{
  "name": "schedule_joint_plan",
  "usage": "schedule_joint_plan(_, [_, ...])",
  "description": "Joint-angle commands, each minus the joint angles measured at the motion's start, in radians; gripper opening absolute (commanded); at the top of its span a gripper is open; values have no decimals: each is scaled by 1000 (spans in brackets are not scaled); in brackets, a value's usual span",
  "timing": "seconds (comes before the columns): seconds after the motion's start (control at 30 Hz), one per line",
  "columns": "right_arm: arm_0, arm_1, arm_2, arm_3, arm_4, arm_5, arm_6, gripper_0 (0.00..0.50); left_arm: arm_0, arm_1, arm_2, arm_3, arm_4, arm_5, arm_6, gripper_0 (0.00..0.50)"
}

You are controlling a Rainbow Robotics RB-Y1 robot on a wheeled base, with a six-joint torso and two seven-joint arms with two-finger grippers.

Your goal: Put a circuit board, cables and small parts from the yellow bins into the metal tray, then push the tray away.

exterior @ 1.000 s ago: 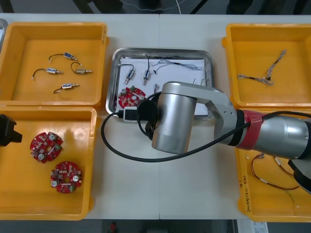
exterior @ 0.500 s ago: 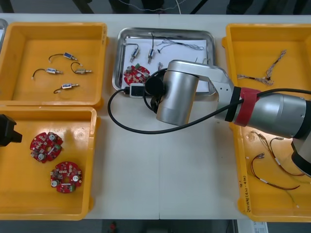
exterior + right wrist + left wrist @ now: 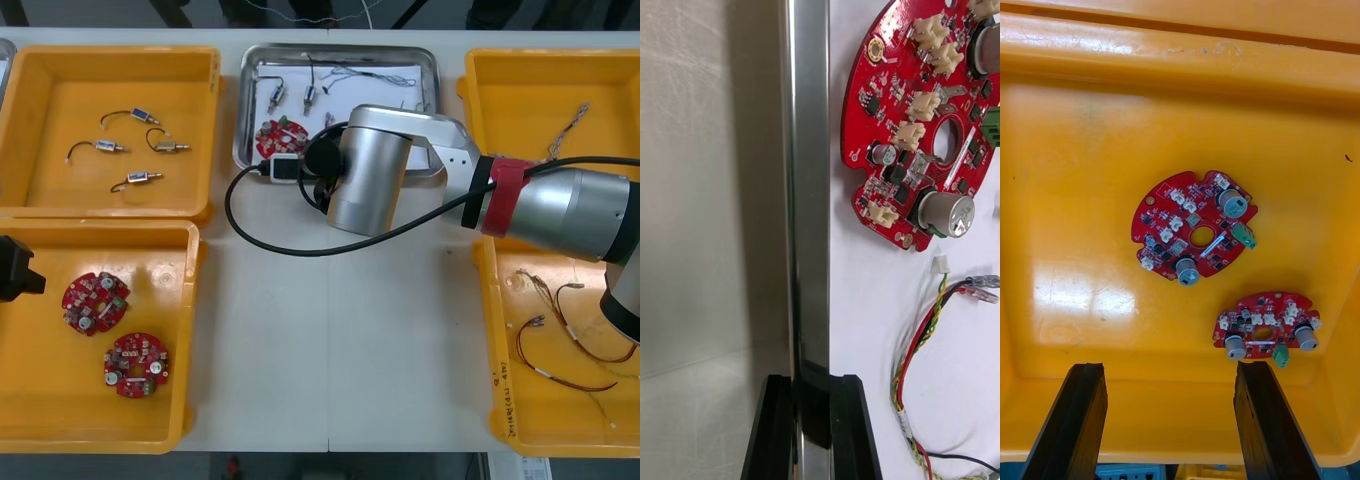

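Observation:
The metal tray [image 3: 240,112] lies at the table's far middle, white inside, holding a red circuit board [image 3: 280,137], two small metal parts [image 3: 274,97] and thin cables [image 3: 370,72]. My right arm [image 3: 370,180] reaches over the tray's near edge. In the right wrist view, my right gripper [image 3: 811,386] is shut on the tray's rim [image 3: 809,187], one finger on each side. Just inside lie the board [image 3: 921,127] and a red and yellow cable [image 3: 929,330]. My left gripper [image 3: 1171,371] hangs open over two circuit boards [image 3: 1196,226] in the near left bin [image 3: 1075,225].
The far left bin [image 3: 40,70] holds several small metal parts. A twisted cable [image 3: 545,150] lies in the far right bin, and red and yellow cables [image 3: 560,340] in the near right one. The arm's own black cable [image 3: 260,235] loops over the table's middle.
The tray has slid toward the table's far edge, with my right arm following behind it and holding its rim. The left arm has stayed where it was.

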Motion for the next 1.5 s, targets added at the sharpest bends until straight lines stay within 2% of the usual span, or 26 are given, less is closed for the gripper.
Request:
schedule_joint_plan(0.03, [-42,-15,-11,9,-9,-6,30,2,21,39,28,-9,8,-9,-14,500])
schedule_joint_plan(0.07, [-42,-15,-14,9,-9,-6,32,14,21,39,28,-9,8,-9,-14,500])
schedule_joint_plan(0.1, [-42,-14,-21,14,-9,-6,35,63,21,39,28,-9,8,-9,-14,500])
schedule_joint_plan(0.13, [-42,-12,-26,20,-9,-6,36,163,21,39,28,-9,8,-9,-14,500])
schedule_joint_plan(0.17, [-45,-11,-26,24,-11,-6,36,289,21,39,28,-9,8,-9,-14,500])
schedule_joint_plan(0.2, [-45,-11,-26,24,-11,-6,38,343,21,39,28,-9,8,-9,-14,500])
schedule_joint_plan(0.23, [-45,-11,-26,24,-12,-6,38,435,21,39,28,-9,8,-9,-14,500])
schedule_joint_plan(0.27, [-45,-11,-26,24,-14,-6,38,500,21,39,28,-9,8,-9,-14,500])
schedule_joint_plan(0.4, [-46,-11,-35,24,-29,-6,38,500,21,39,28,-9,8,-9,-14,500])
schedule_joint_plan(0.53, [-45,-11,-70,24,-90,17,41,500,21,39,28,-9,8,-9,-14,500])
schedule_joint_plan(0.8, [-32,-9,-136,-74,-176,175,27,500,21,39,28,-9,8,-9,-14,500])
schedule_joint_plan(1.13, [61,-9,-304,-308,-170,418,9,500,21,39,28,-9,8,-9,-14,500])
schedule_joint_plan(1.33, [144,-14,-429,-485,-164,612,-5,500,21,39,28,-9,8,-9,-14,500])
schedule_joint_plan(1.5, [211,-26,-512,-600,-136,741,-20,500,21,39,28,-9,8,-9,-14,500])
